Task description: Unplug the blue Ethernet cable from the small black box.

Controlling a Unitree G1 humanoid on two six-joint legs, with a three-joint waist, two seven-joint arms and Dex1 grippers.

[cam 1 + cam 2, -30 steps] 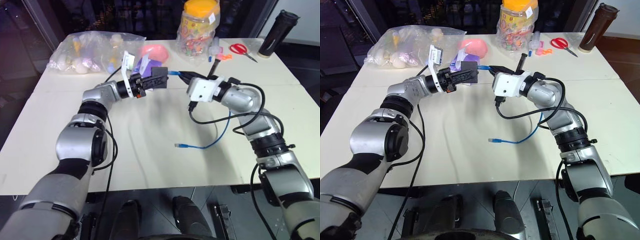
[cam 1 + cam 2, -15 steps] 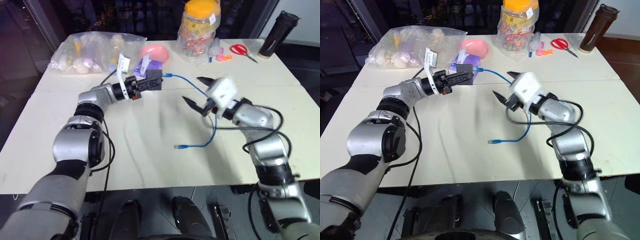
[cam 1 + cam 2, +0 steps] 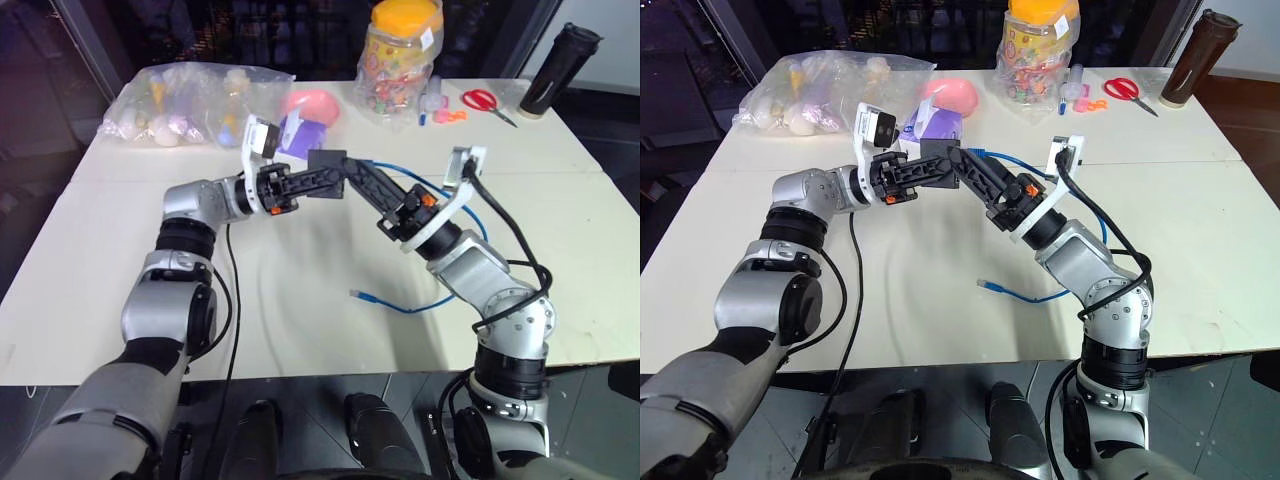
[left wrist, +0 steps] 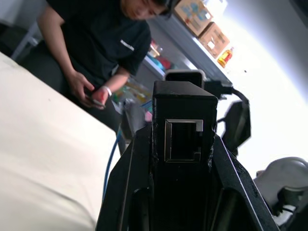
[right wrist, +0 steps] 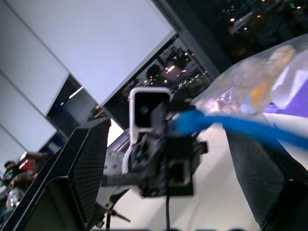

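My left gripper [image 3: 318, 172] is shut on the small black box [image 3: 327, 162] and holds it above the table's middle. In the left wrist view the box [image 4: 183, 115] sits between my fingers [image 4: 126, 185], with an empty port facing the camera. My right gripper [image 3: 352, 178] is open and reaches up to the box from the right. Its two fingers [image 5: 89, 163] stand wide apart with the blue Ethernet cable [image 5: 226, 126] passing across one of them. The cable [image 3: 1002, 158] runs from the box past my right wrist and down to the table. Its loose plug [image 3: 357, 293] lies there. Whether the other plug sits in the box is hidden.
At the back of the table are a clear bag of items [image 3: 180, 100], a candy jar [image 3: 400, 50], red scissors [image 3: 485, 98] and a dark bottle [image 3: 558, 65]. A pink object [image 3: 310, 103] and a purple box [image 3: 298, 130] lie behind the black box. A person [image 4: 101, 43] stands beyond the table.
My right gripper, shut by the box a second ago, opened and dropped away, then swung up with its fingers at the box again. My left hand drew the box back and rolled.
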